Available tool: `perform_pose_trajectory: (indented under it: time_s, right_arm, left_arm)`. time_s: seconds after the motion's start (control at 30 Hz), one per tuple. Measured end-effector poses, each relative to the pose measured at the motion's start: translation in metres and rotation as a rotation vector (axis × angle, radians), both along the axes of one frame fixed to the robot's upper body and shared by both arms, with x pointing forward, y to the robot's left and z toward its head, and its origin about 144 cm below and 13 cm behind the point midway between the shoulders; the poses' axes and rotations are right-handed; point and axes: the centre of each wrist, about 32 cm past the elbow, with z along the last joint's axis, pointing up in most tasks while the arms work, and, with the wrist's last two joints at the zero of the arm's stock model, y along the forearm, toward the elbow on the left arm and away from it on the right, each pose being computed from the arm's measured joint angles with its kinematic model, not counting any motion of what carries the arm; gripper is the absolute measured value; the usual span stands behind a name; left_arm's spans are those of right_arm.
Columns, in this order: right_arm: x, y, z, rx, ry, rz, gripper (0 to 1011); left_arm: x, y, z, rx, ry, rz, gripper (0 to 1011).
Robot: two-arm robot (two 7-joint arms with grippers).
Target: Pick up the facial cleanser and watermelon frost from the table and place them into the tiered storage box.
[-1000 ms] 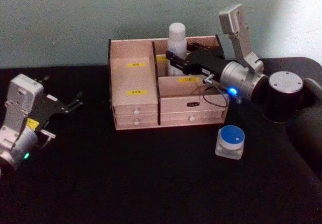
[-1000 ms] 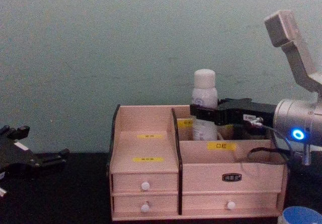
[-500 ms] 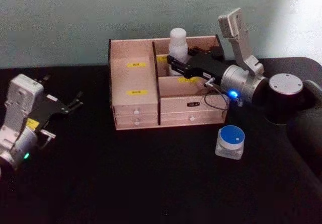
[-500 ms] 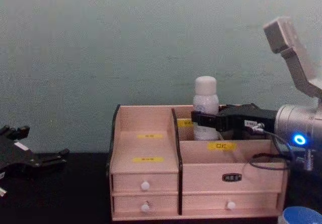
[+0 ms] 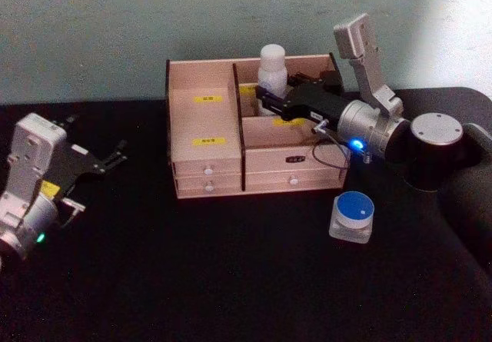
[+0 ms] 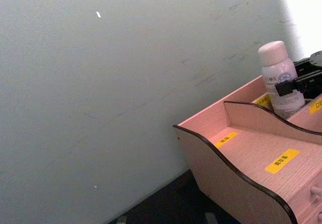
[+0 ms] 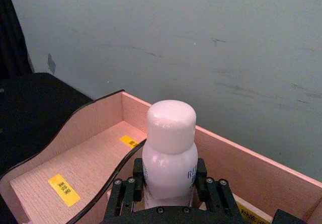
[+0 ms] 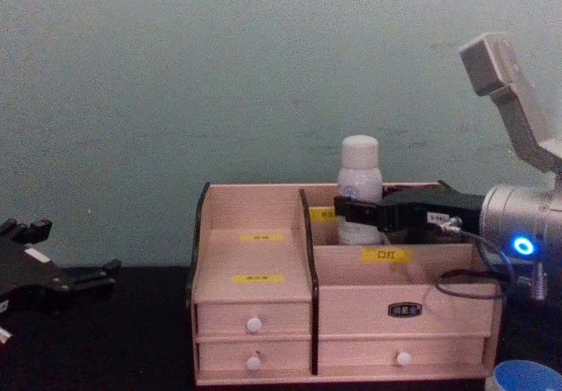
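The facial cleanser (image 5: 271, 61), a white capped bottle, stands upright in the back right compartment of the tiered storage box (image 5: 200, 119). My right gripper (image 5: 265, 96) reaches over the box from the right and is shut on the bottle's body. In the right wrist view, black fingers (image 7: 126, 194) press both sides of the facial cleanser (image 7: 170, 143). The chest view shows the bottle (image 8: 359, 158) rising above the box's rear wall (image 8: 255, 193), with the right gripper (image 8: 351, 211) on it. The watermelon frost (image 5: 353, 215), a small blue-lidded jar, sits on the table in front of the box's right end. My left gripper (image 5: 115, 156) is parked open at the far left.
The box stands at the back of a black table (image 5: 231, 280), close to a pale green wall (image 5: 115, 27). Its left stepped compartments with yellow labels (image 6: 282, 161) hold nothing. Drawers with white knobs (image 8: 254, 324) face me. The right arm's black base (image 5: 434, 146) stands right of the box.
My right gripper has lowered the facial cleanser into the back right compartment, so less of the bottle rises above the box. The left arm and the jar have not moved.
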Motion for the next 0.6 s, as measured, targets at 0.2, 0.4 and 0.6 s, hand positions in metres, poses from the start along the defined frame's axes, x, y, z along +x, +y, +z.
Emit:
perform_pose_trajectory:
  time_s: [0.2,0.4,0.6]
  right_arm:
    - [-0.0001,-0.0001,0.0001,0.000,-0.001,0.000,594]
    - [-0.0002,-0.0003,0.0001,0.000,-0.002,-0.001,684]
    - [-0.0003,0.0000,0.0000,0.000,-0.002,-0.001,866]
  left_arm:
    - [0.0000,0.0000,0.0000,0.000,0.000,0.000,1001]
    - [0.0000,0.0000,0.0000,0.000,0.000,0.000,1001]
    - [0.0000,0.0000,0.0000,0.000,0.000,0.000,1001]
